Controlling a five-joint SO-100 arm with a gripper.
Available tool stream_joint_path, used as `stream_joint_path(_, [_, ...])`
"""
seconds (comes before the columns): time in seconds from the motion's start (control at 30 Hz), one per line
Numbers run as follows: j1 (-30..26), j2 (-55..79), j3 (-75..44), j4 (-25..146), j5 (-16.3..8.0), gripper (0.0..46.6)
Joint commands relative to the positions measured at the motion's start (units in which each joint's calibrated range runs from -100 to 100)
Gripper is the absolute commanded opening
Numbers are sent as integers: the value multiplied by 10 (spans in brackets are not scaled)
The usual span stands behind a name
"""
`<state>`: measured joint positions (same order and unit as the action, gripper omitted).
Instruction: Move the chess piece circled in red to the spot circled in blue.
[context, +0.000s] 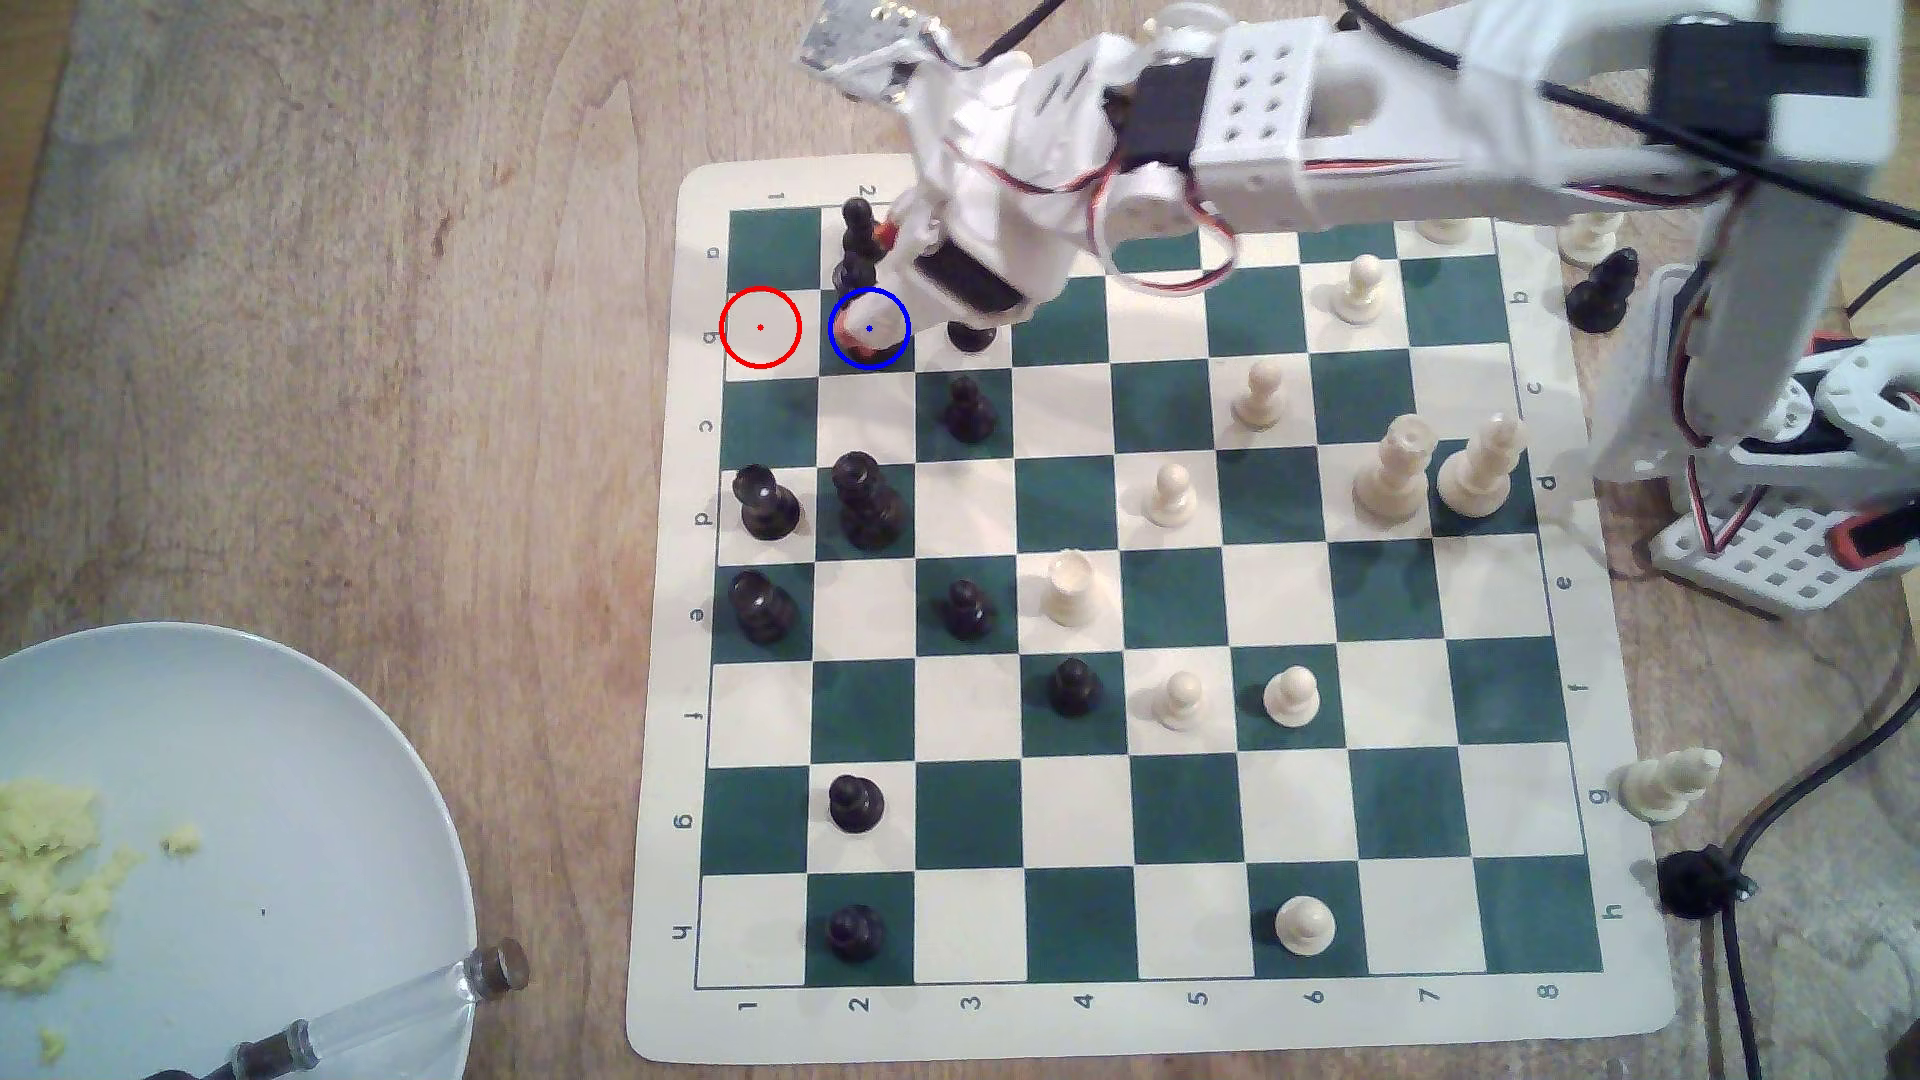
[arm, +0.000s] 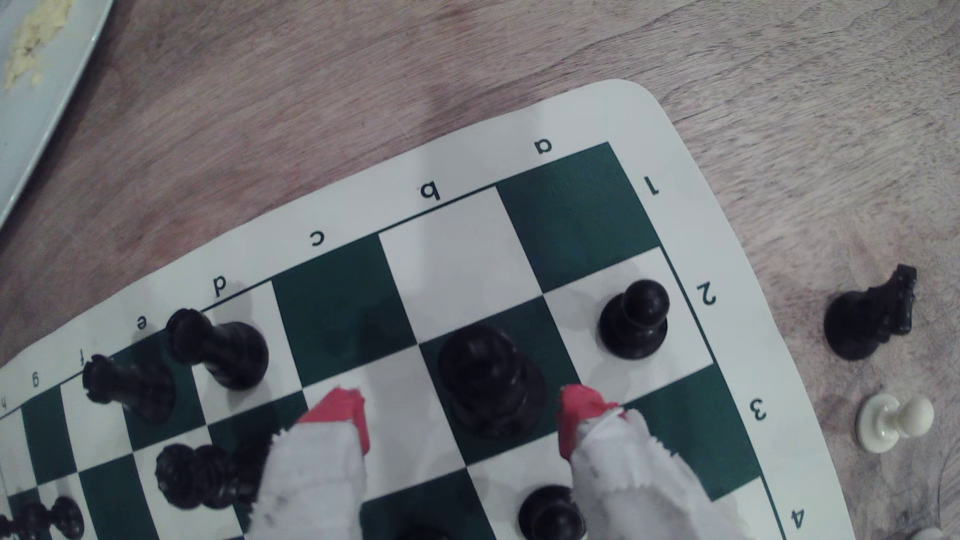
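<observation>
The chess piece, black with a wide round base, stands upright on the spot circled in blue (arm: 540, 332), a dark green square. My gripper (arm: 462, 415) is open, and its red-tipped fingers (arm: 340, 415) stand either side of the piece without touching it. In the exterior view the gripper (context: 871, 282) hangs over the blue ring (context: 888, 351) and hides most of the piece. The red ring (context: 761, 328) marks a bare cream square next to it.
A black pawn (arm: 634, 319) stands one square from the piece, and another (arm: 550, 514) sits close under a finger. Taller black pieces (context: 868, 504) stand further along the board. A black knight (arm: 872, 319) and a white pawn (arm: 893, 423) lie off the board. A plate (context: 260, 779) is at the exterior view's lower left.
</observation>
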<state>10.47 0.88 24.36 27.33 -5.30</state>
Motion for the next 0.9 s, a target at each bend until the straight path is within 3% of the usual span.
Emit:
stream_joint_path(0.0, [-7, -151, 76, -7, 2, 206])
stream_joint_path(0.17, [-15, -268, 208, -28, 4, 189])
stream_joint_path(0.2, [-18, -286, 227, -28, 7, 138])
stream_joint_path(0.23, [-25, -331, 279, -49, 14, 31])
stream_joint_path(0.3, [-29, -370, 329, -96, 15, 3])
stream_joint_path(0.43, [-29, -451, 475, -313, 11, 3])
stream_joint_path(0.57, [-44, -526, 572, -409, 17, 3])
stream_joint_path(0.67, [-57, -578, 630, -505, 27, 2])
stream_joint_path(0.73, [-65, -628, 690, -625, 60, 2])
stream_joint_path(0.77, [-64, -646, 712, -667, 62, 2])
stream_joint_path(0.87, [-72, -737, 756, -793, 45, 2])
